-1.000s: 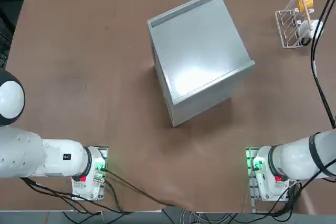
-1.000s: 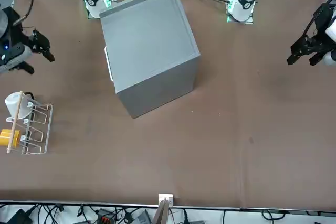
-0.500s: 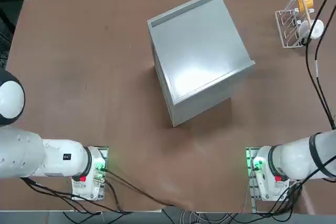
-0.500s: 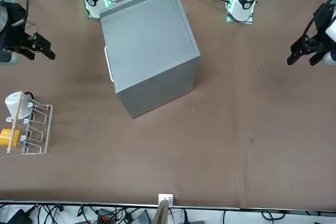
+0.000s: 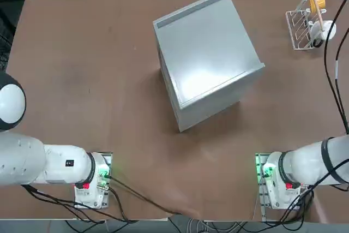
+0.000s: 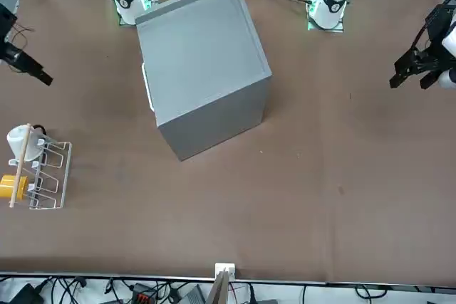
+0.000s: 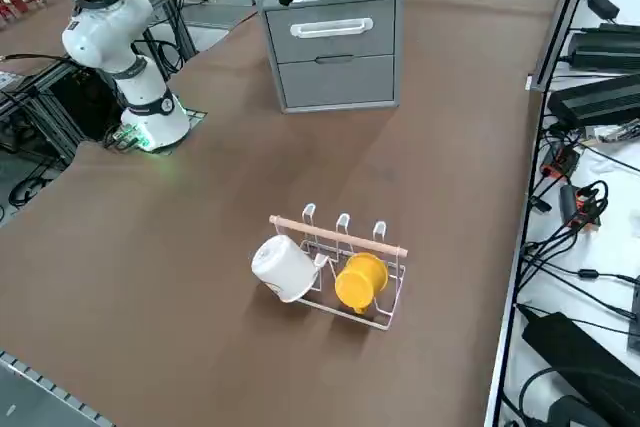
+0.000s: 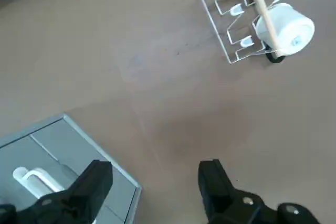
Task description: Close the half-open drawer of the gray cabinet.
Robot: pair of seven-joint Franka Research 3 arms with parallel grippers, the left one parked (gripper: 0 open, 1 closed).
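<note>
Between the two black fingers of the right gripper (image 8: 156, 176) lies only open air: they stand wide apart and have hold of nothing. To the gripper's left, lower down and apart from it, stands the gray cabinet (image 7: 345, 84). On the cabinet's face that is turned toward the gripper's side is the drawer (image 7: 330, 35), the upper one, with a white handle (image 7: 332, 28) across its gray front panel. That panel looks flush with the frame around it; the tray itself cannot be seen. One fingertip overlaps the cabinet's face in the wrist view. Also below the gripper, out past it from the arm bases, a white wire rack (image 7: 392, 297) rests on the table (image 7: 200, 247), carrying a white mug (image 7: 284, 267) and a yellow mug (image 7: 360, 281) beneath its wooden bar (image 7: 338, 236).
</note>
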